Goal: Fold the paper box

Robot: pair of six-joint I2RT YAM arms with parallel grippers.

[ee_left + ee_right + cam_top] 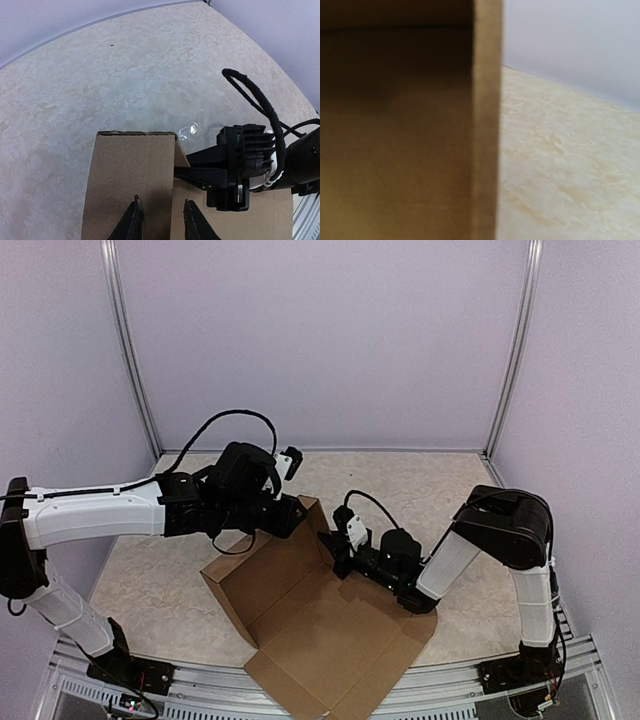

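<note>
Left gripper (161, 201): its two black fingers are standing a little apart, straddling the upright fold of a raised flap; neither pad is plainly pressing on it.
Right gripper (181, 167): its black fingers are lying closed together, reaching in from the right and seeming to pinch the edge of that same raised flap.
Paper box (330, 630): the plain brown die-cut cardboard sheet is lying mostly flat near the front middle of the table, with its far-left wall and the far corner flap standing up between the two grippers.
Right wrist view: brown cardboard is filling the left half from very close, its cut edge running straight down the frame.
Black looped cable (270, 115): it is arching above the right gripper's wrist.
Beige marbled tabletop (440, 490): it is carrying the box and stretching bare behind the flap.
Pale lilac walls (320, 340): they are closing in the table on three sides.
</note>
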